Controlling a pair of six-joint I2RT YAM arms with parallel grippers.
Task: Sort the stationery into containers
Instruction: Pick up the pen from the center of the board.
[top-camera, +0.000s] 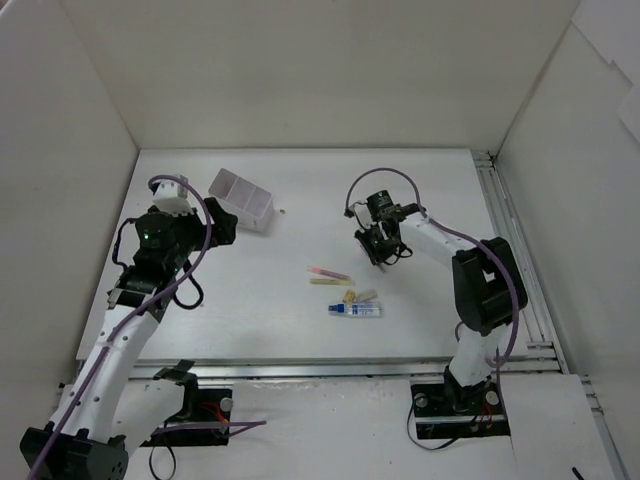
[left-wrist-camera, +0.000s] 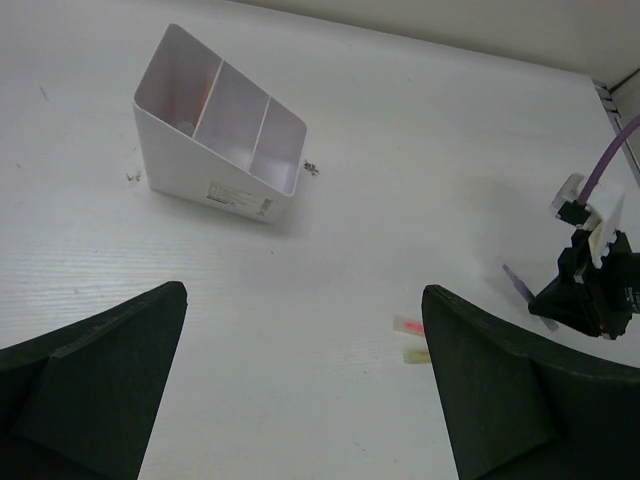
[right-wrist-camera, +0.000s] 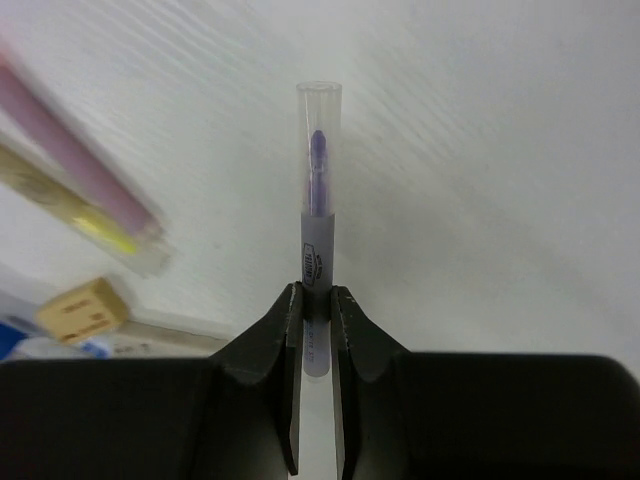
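My right gripper (right-wrist-camera: 317, 292) is shut on a purple pen (right-wrist-camera: 318, 180) with a clear cap, held above the table; in the top view this gripper (top-camera: 384, 247) is right of centre. My left gripper (left-wrist-camera: 305, 390) is open and empty, near the white divided box (left-wrist-camera: 222, 122), which also shows in the top view (top-camera: 242, 198) at the back left. A pink pen (top-camera: 328, 272), a yellow pen (top-camera: 330, 281), tan eraser bits (top-camera: 358, 296) and a blue-and-white tube (top-camera: 355, 310) lie at the table's middle. The pink pen (right-wrist-camera: 75, 150), yellow pen (right-wrist-camera: 70, 215) and a tan eraser (right-wrist-camera: 82, 310) show in the right wrist view.
White walls enclose the table on three sides. A metal rail (top-camera: 512, 250) runs along the right edge. Small dark specks (left-wrist-camera: 311, 167) lie beside the box. The box's left compartment shows something orange-red inside (left-wrist-camera: 203, 92).
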